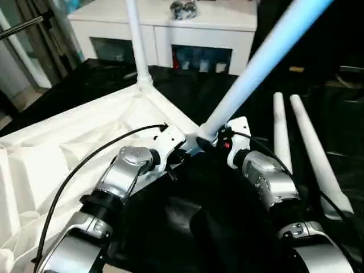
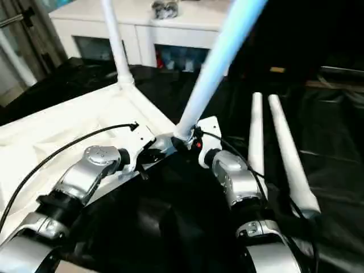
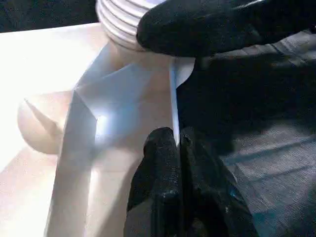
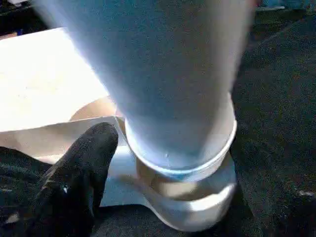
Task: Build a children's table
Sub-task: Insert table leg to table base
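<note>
Getting there — tabletop upside down on black cloth, far leg in, second leg not yet seated at near corner. Two spare legs alongside, waiting. Left gripper pinched on tabletop's rim; right gripper beside second leg — its fingers half open.

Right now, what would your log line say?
left gripper: shut on tabletop rim | right gripper: at second leg over corner socket | loose legs: two
</note>
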